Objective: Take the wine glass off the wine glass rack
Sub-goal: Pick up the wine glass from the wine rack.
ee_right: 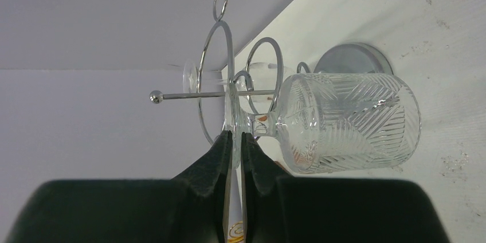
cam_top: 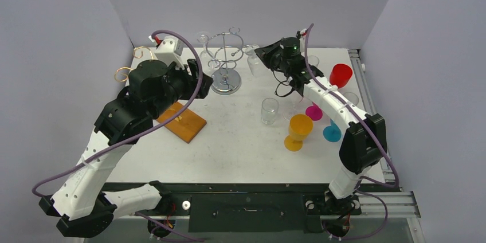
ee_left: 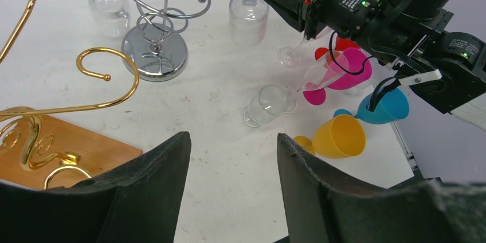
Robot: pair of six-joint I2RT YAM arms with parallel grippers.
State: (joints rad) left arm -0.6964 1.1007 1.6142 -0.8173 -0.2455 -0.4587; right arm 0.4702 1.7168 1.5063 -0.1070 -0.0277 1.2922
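The silver wire wine glass rack (cam_top: 225,54) (ee_left: 153,54) (ee_right: 218,59) stands at the back middle of the table. A cut-pattern clear wine glass (cam_top: 254,64) (ee_left: 247,14) (ee_right: 344,122) hangs bowl down by the rack's right arm. My right gripper (cam_top: 261,53) (ee_right: 236,135) is shut on its thin foot. Whether the foot still rests on the arm I cannot tell. A second clear glass (cam_top: 203,39) (ee_left: 108,8) hangs on the rack's left side. My left gripper (cam_top: 192,75) (ee_left: 234,140) hovers open left of the rack, holding nothing.
A gold wire rack on a wooden base (cam_top: 183,121) (ee_left: 69,140) sits under the left arm. Right of centre stand a clear tumbler (cam_top: 269,110), an orange goblet (cam_top: 299,130), pink (cam_top: 313,112) and blue (cam_top: 332,133) cups and a red cup (cam_top: 340,74).
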